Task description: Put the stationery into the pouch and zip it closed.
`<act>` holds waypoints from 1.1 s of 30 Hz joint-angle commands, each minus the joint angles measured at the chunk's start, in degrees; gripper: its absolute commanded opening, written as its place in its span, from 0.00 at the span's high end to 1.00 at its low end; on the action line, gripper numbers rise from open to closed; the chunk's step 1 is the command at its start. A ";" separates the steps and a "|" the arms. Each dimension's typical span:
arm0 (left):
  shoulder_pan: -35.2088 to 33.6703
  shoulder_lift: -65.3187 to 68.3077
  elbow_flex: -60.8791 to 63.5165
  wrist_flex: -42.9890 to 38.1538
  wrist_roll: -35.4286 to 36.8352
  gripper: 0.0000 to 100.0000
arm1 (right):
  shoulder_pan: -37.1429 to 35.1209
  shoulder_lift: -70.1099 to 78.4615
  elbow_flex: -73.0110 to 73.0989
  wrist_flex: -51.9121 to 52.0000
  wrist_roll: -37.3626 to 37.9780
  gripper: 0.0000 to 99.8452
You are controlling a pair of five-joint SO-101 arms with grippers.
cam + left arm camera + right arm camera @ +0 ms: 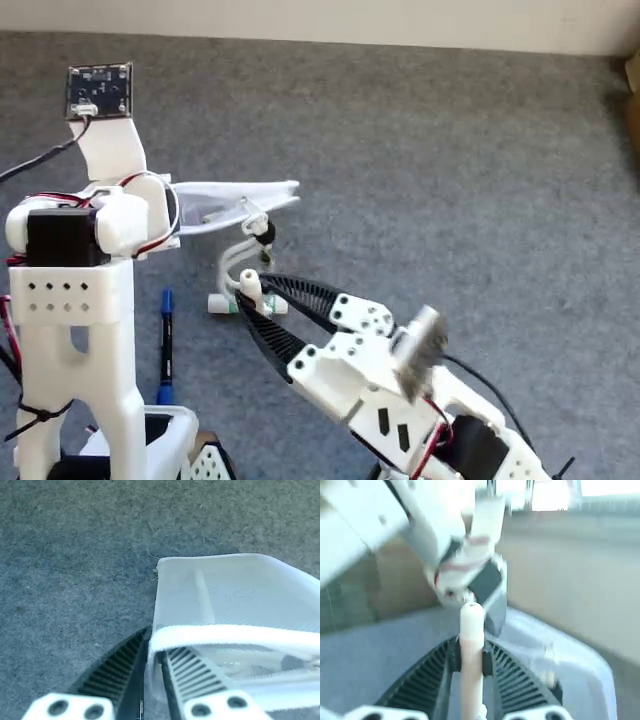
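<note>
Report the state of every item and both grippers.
Pouch: clamped at its edge by the left gripper; mouth looks open.
White stick: clamped between the right gripper's fingers, not yet in the pouch.
Blue pen: lying loose on the carpet, outside the pouch.
Left gripper: shut on the pouch.
Right gripper: shut on the white stick.

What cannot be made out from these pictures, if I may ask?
- Inside the pouch: left wrist view, only hazy shapes through its translucent wall.
- The white stick in the right claw: right wrist view, lower end cut by the frame edge.
- The blue pen: high view, near end hidden behind the left arm.
</note>
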 commanded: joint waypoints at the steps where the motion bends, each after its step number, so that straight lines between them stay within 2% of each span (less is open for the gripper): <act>1: 1.01 0.13 -0.75 0.88 -0.97 0.99 | -0.40 -6.29 2.95 -12.70 -0.18 1.00; 12: 1.01 0.13 -0.48 0.97 -1.14 0.99 | -0.40 -3.30 4.97 -34.51 -0.26 1.00; 17: 0.92 0.13 -0.40 0.88 -1.14 0.99 | -0.31 2.95 4.44 -41.89 -0.09 1.00; 22: 0.66 0.13 -0.40 0.88 -1.14 0.99 | 5.23 13.23 4.44 -51.56 -0.44 1.00; 25: 0.66 0.13 -0.40 0.88 -1.14 0.99 | 7.87 19.65 4.35 -54.99 -0.53 1.00; 33: 0.66 0.13 -0.40 0.79 -1.23 0.99 | 8.13 29.85 4.35 -56.04 -0.09 1.00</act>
